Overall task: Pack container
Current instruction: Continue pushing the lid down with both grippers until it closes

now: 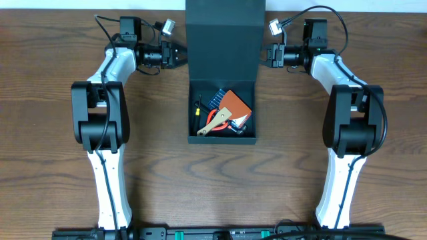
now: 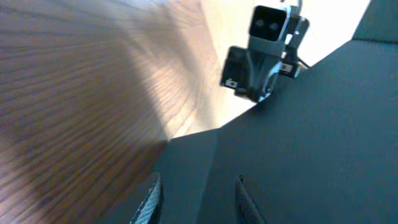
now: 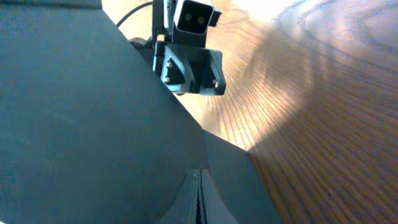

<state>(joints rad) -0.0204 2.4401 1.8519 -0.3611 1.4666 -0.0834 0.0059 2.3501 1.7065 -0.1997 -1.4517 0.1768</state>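
Observation:
The container (image 1: 193, 110) is a dark box in the middle of the table, and its flap lid (image 1: 225, 37) lies open toward the far edge. Inside lie an orange pad (image 1: 235, 103), a small blue case (image 1: 215, 99), a flat tan tool and a red-handled tool. My left gripper (image 1: 181, 57) is at the lid's left edge. In the left wrist view its fingers (image 2: 148, 202) stand apart astride a crease of the lid (image 2: 323, 137), clamping nothing I can see. My right gripper (image 1: 267, 55) is at the lid's right edge, shut, with its tips (image 3: 196, 177) against the dark lid (image 3: 81, 124).
Both arms reach in from the near table edge and bend inward at the far side. Each wrist view shows the other arm's camera head beyond the lid: the right arm's head (image 2: 264, 53) and the left arm's head (image 3: 189, 50). Bare wood tabletop (image 1: 53, 133) lies on both sides of the box.

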